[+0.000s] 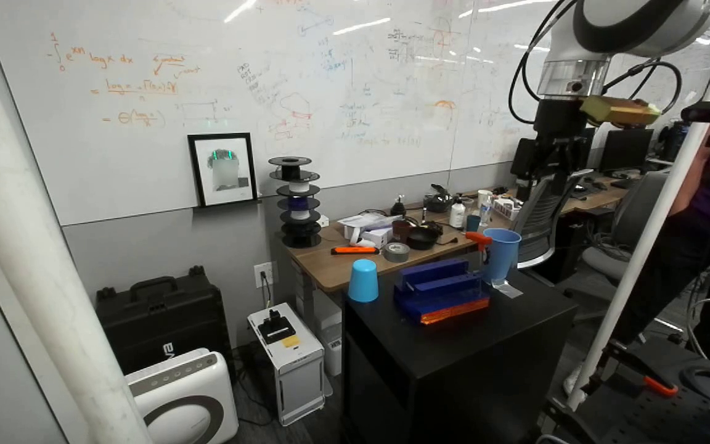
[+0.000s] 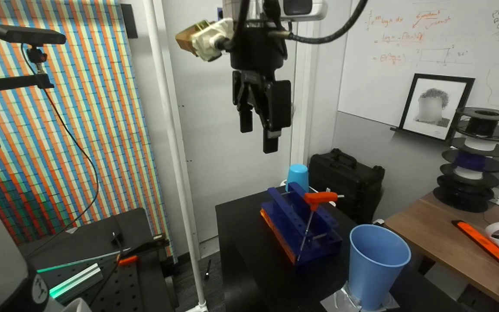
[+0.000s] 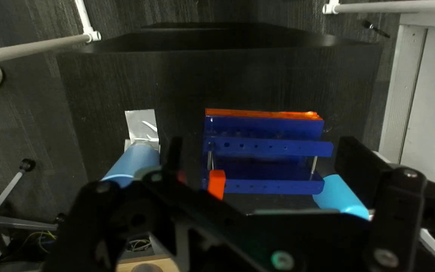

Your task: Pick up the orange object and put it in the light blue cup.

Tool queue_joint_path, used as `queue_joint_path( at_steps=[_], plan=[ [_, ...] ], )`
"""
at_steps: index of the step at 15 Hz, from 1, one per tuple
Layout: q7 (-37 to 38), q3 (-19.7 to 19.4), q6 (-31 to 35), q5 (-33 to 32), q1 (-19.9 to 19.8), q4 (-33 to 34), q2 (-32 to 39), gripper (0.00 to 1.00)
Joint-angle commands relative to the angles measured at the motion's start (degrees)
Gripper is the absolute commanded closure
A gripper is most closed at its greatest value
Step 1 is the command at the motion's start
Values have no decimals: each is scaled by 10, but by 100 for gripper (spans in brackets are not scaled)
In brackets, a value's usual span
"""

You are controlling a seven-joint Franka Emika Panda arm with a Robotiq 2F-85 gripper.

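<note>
Orange-handled hex key stands at the right end of the blue rack, its grip raised above the rack's two rails, thin metal shaft tilted. Cannot tell whether the shaft passes through a hole. Left and right logged facing the whiteboard; order runs left to right.

Far left: black hard case by the grey wall; white air purifier nearer, overlapping it in view. Framed portrait against the whiteboard, above and right of the case. Next right, on the wooden desk beyond the bench: stacked spools, then an orange utility knife, then a roll of grey tape near it.

Black bench, left: bright blue cup, inverted, near the rack. Centre: rack, drilled holes visible in the wrist view, orange strip along its near lower edge. Right: light blue cup, larger, upright, silver tape at its foot; near the hex key, apart from the rack.

Above the bench: hand on the white Franka arm, fingers pointing down and spread in an exterior view; released. Wrist view shows the rack and the hex key's grip between the fingers. Hand well apart from the hex key and both cups.
</note>
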Motion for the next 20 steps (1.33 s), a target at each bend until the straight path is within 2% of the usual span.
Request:
queue_joint_path(
  at_steps=[1,6,11,16,17,18,20],
  plan=[
    [13,1,74,3,-5,15,67,0],
    [25,-1,167,-13,-14,32,170,0],
    [33,-15,230,-11,-22,60,273,0],
    [29,-27,267,-3,-21,94,344,0],
    [27,-27,274,3,-21,99,353,25],
    [26,-27,283,7,-20,100,359,27],
    [22,-25,298,11,-18,106,370,44]
  ],
)
